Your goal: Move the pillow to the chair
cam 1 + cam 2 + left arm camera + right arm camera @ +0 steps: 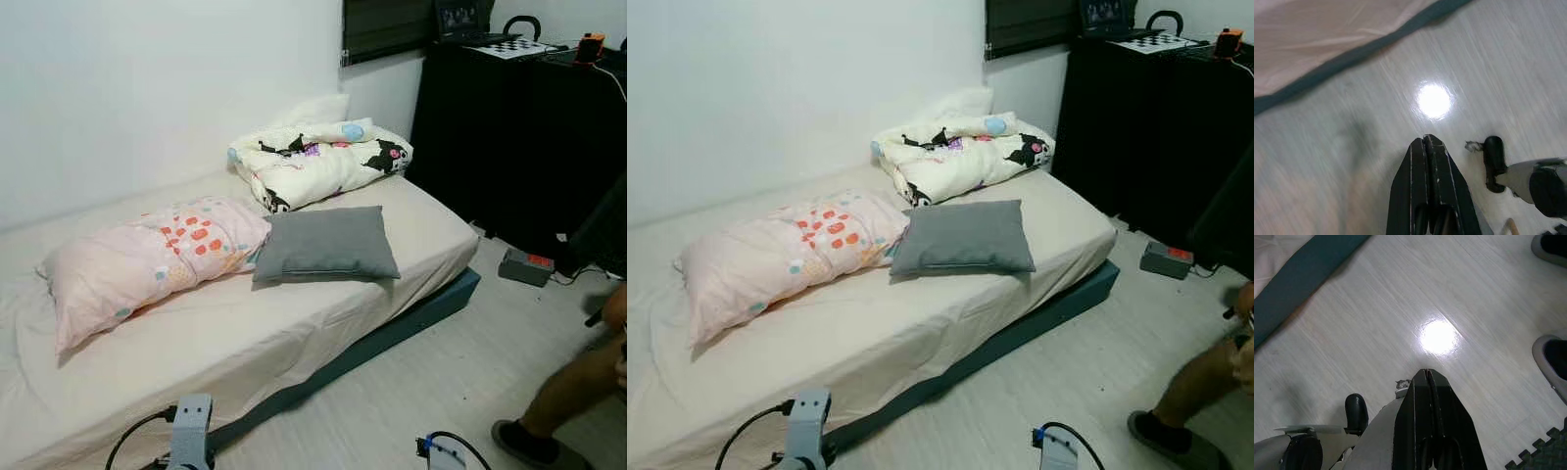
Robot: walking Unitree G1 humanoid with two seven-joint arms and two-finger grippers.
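A grey pillow (327, 243) lies flat near the middle of the bed (323, 313), beside a long pink patterned pillow (147, 257) on its left. Both arms hang low at the foot of the view, left arm (192, 431) and right arm (441, 453), well short of the bed. My left gripper (1426, 143) is shut with nothing in it, pointing down at pale floor beside the bed's teal base. My right gripper (1425, 373) is shut too, empty, over the same floor.
A rolled cartoon-print quilt (318, 159) sits at the bed's far end. A black cabinet (519, 127) stands at the right, with a small grey box (526, 265) on the floor before it. A person's leg and shoe (549, 411) are at the lower right.
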